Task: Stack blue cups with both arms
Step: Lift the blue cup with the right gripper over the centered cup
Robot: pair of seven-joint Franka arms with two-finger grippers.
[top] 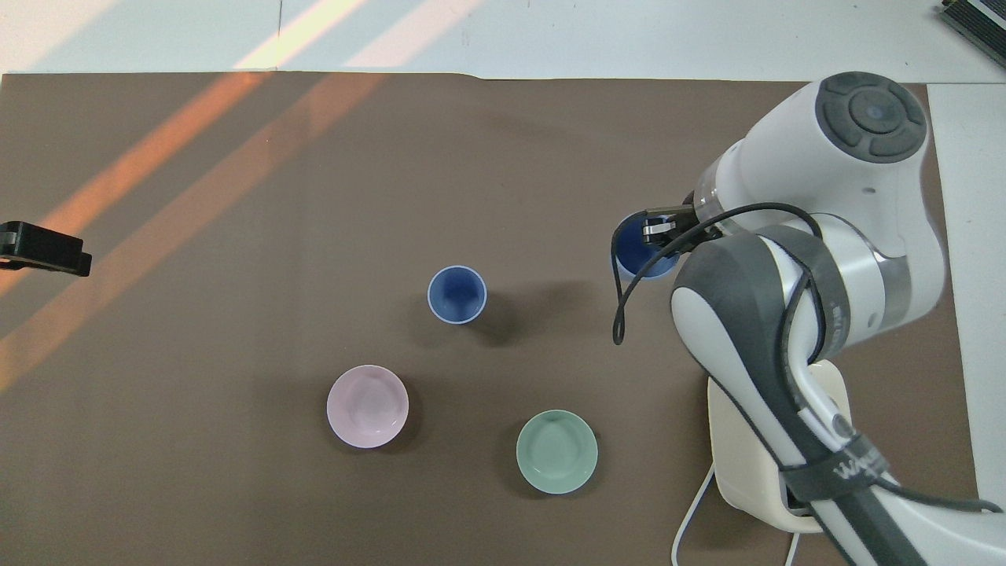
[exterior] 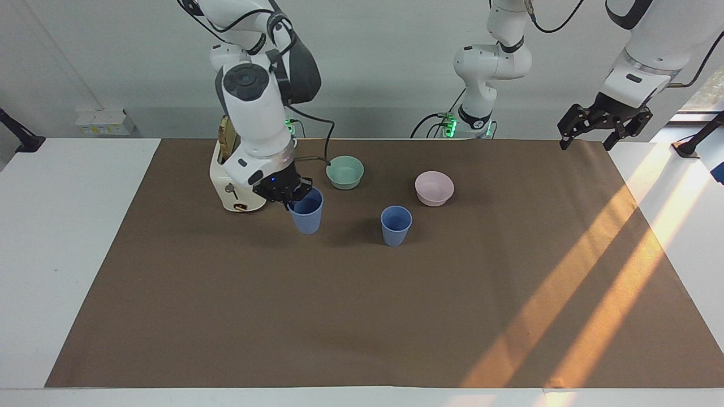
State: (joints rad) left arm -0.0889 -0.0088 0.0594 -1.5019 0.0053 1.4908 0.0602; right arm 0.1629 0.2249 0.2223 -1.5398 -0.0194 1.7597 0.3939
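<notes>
I see my right gripper (exterior: 294,195) raised above the mat, pinched on the rim of a blue cup (exterior: 307,212), pointing straight down and forearm angled steeply down from the right arm's base. My left gripper (exterior: 602,125) hangs over the left arm's end of the table, fingers spread.
</notes>
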